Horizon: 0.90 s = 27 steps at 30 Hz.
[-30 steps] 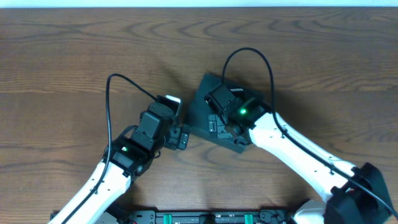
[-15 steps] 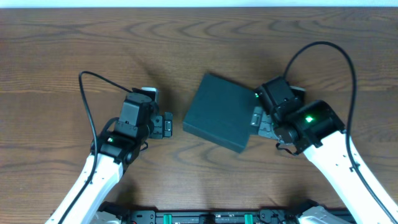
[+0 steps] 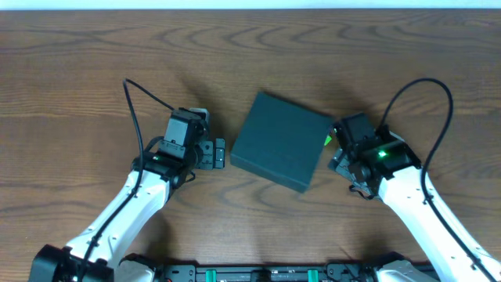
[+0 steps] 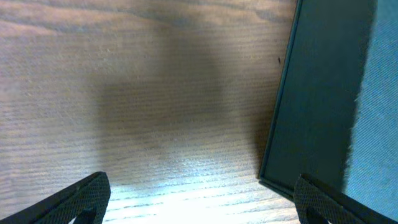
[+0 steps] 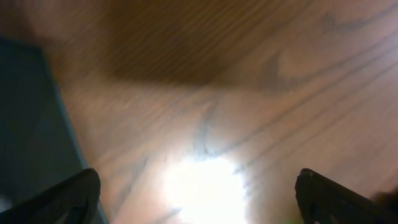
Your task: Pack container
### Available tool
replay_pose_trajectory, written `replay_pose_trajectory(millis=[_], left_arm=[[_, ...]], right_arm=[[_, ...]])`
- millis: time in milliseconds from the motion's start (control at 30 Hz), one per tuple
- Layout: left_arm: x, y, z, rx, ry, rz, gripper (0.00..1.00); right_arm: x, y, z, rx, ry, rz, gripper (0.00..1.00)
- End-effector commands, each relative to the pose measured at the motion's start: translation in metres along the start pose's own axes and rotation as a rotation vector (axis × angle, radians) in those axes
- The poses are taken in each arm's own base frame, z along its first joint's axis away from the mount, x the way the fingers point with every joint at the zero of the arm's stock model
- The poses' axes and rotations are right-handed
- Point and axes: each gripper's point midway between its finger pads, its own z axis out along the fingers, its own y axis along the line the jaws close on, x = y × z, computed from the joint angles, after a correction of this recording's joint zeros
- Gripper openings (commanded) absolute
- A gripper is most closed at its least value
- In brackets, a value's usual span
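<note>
The left gripper [image 3: 213, 153] hangs empty over bare table [image 3: 94, 63], its fingers spread wide. The container [image 3: 280, 141] lies flat just off the gripper's right fingertip, close but not touching, with its lid shut. The right gripper [image 3: 337, 155] is likewise spread and empty, with the box's opposite edge just beside it, on the left of its wrist view. The box looks stiff, matte and probably light, so it should grip well but may slide if nudged. It seems too broad to span, so pinching the flap's free edge is likely best; which edge that is cannot be told.
</note>
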Motion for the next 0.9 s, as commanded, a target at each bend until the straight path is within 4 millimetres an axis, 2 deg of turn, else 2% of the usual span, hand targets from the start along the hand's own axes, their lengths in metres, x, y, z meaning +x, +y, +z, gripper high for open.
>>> replay_pose_trajectory(millis=[0,133,400,533,667,867], left_arm=[[-0.007,-0.001,-0.001,0.005,-0.012,-0.004,0.95],[-0.007,-0.001,-0.001,0.005,-0.012,-0.004,0.95],[-0.007,-0.002,-0.001,0.008,-0.011,-0.010,0.95],[-0.001,-0.018,-0.002,0.100,0.023,-0.021,0.95],[0.008,-0.024,-0.003,0.125,0.067,-0.102,0.95],[0.022,-0.034,-0.003,0.127,0.118,-0.140,0.95]], right_arm=[[-0.004,-0.003,0.018,0.006,-0.012,0.035,0.99],[-0.006,0.015,0.035,-0.054,-0.012,0.036,0.99],[-0.008,0.039,0.064,-0.072,-0.003,0.032,0.99],[-0.009,0.050,0.076,-0.083,-0.007,0.031,0.99],[-0.016,0.065,0.084,-0.126,-0.031,0.030,0.99],[-0.018,0.086,0.083,-0.220,-0.022,0.033,0.99]])
